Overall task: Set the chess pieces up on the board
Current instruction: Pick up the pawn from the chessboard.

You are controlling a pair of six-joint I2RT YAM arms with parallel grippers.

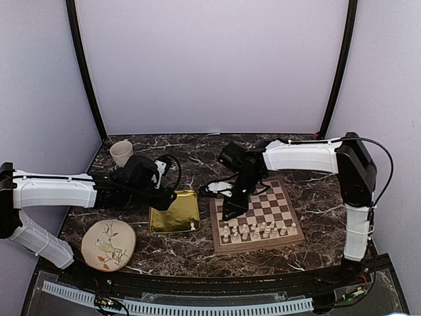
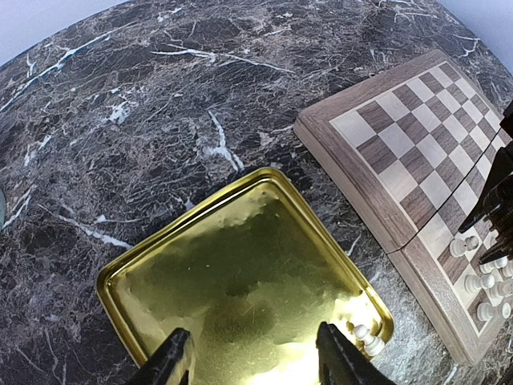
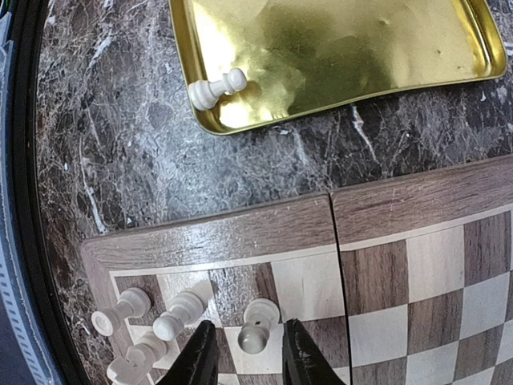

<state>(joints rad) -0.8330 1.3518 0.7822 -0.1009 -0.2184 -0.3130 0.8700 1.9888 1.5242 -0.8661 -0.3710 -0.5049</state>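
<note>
Right gripper point(image 3: 248, 324) | straddles chess piece point(image 3: 258, 314) | cream-white, round-headed | on board point(image 3: 240, 233)

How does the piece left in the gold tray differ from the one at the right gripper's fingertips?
The tray piece lies on its side in a corner of the gold tray; the board piece appears to stand upright on the board. The tray piece is alone; the board piece has other pieces beside it. Both are small and cream-white.
</note>
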